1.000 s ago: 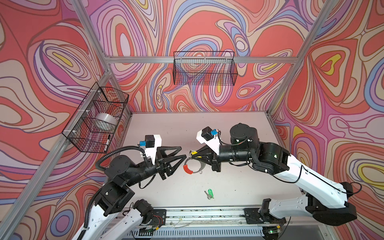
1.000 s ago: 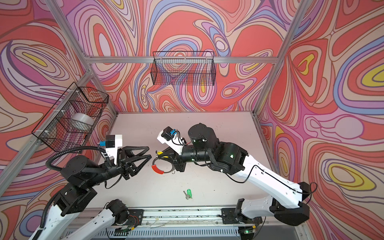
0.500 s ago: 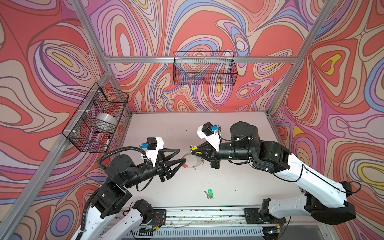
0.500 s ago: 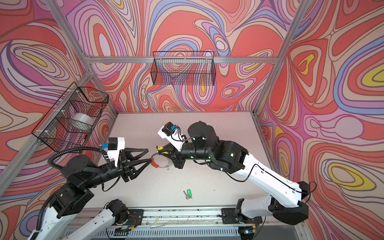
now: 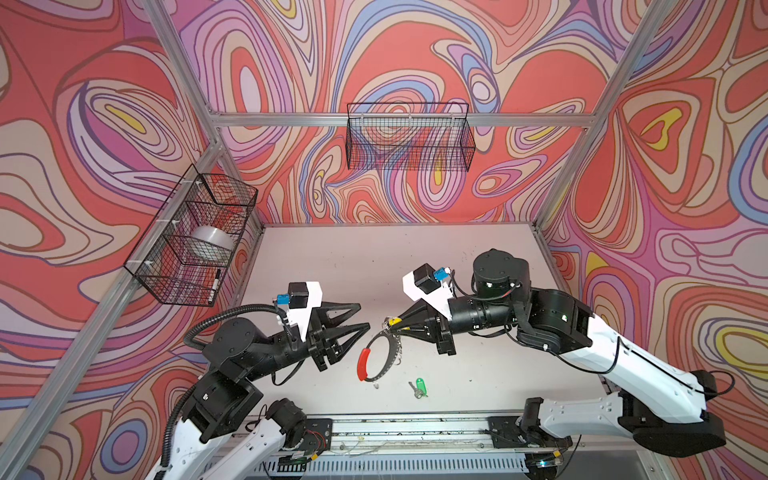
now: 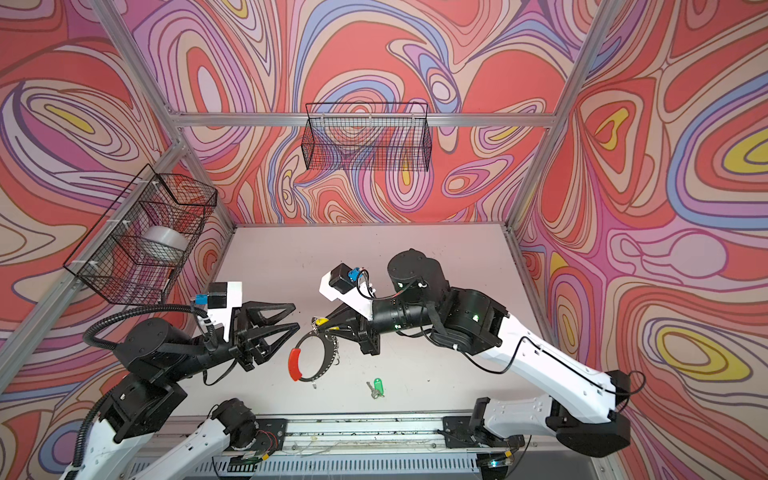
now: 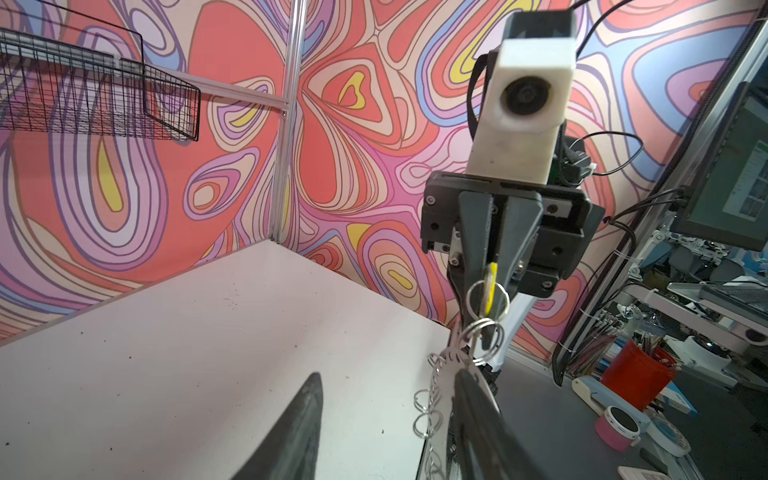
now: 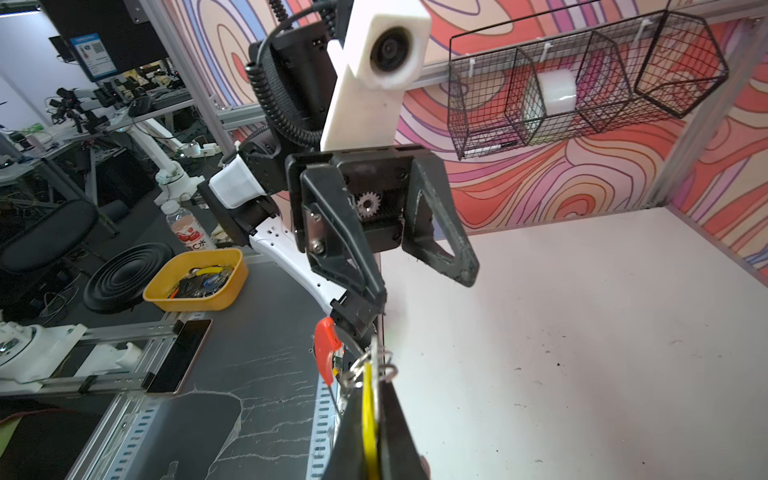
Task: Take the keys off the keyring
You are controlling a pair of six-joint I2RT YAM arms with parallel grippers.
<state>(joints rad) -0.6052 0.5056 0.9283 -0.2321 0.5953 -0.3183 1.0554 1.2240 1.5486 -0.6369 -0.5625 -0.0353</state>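
**Right claw**: pressed together on the yellow tag and held above the middle of the table. In the left wrist view the tag stood edge-on between the two closed fingers. Linked split rings ran from it down to the keyring. The metal blade of that key could not be made out.

**Keyring**: hung beneath the right claw from those split rings, so it was joined to the yellow tag. In both top views it hung tilted, with the red segment on its left, lower side and the grey band on its right. More split rings dangled along the grey edge. Its lowest point hung well clear of the table.

**Left claw**: spread, with nothing gripped. It pointed right, and its tips were just left of the keyring's top. In the right wrist view one fingertip sat just beside the red segment. Contact could not be confirmed. In the left wrist view the keyring's edge lay close along one finger.

**Green key**: lay flat on the table towards the near edge. It was to the right of the keyring and apart from it, and well clear of both claws.

**Surroundings**: one wire basket was on the far wall. A second basket on the left wall held a white roll.
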